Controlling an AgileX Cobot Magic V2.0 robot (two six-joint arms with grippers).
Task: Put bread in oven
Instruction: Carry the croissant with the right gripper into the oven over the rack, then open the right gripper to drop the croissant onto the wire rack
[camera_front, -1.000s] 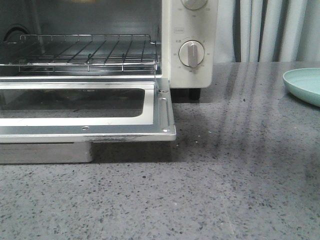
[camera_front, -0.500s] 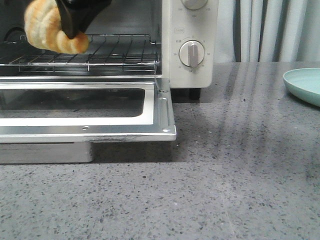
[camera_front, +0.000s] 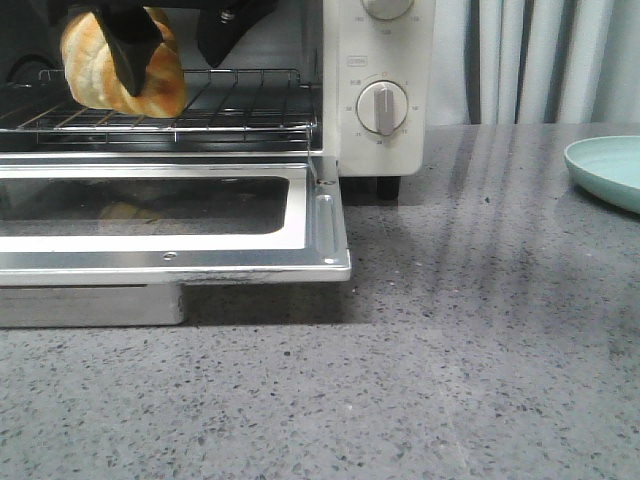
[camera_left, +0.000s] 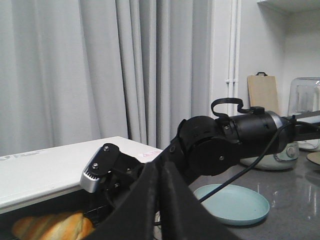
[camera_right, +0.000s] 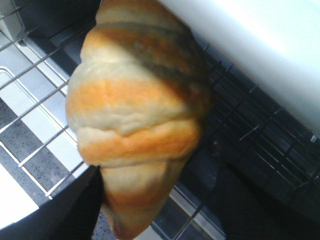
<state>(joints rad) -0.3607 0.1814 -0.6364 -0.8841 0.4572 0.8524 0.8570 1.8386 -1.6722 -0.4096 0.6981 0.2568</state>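
The bread (camera_front: 100, 75) is a golden striped roll inside the open oven (camera_front: 380, 60), its lower end at the wire rack (camera_front: 250, 100). My right gripper (camera_front: 175, 45) is around it with its jaws apart. One black finger (camera_front: 130, 50) lies against the bread. The other finger (camera_front: 225, 30) stands just clear of it to the right. In the right wrist view the bread (camera_right: 135, 115) fills the frame, with rack wire showing between it and one side of the gripper (camera_right: 160, 200). My left gripper (camera_left: 159, 167) is shut and empty, raised beside the oven's white top (camera_left: 50, 165).
The oven's glass door (camera_front: 320, 230) lies folded down flat over the counter, above a metal tray (camera_front: 90, 305). A pale green plate (camera_front: 610, 170) sits at the far right and also shows in the left wrist view (camera_left: 230, 202). Curtains hang behind.
The rack was bare one second ago. My right gripper came in from above with the bread, lowered it slightly toward the rack, and its fingers now stand apart.
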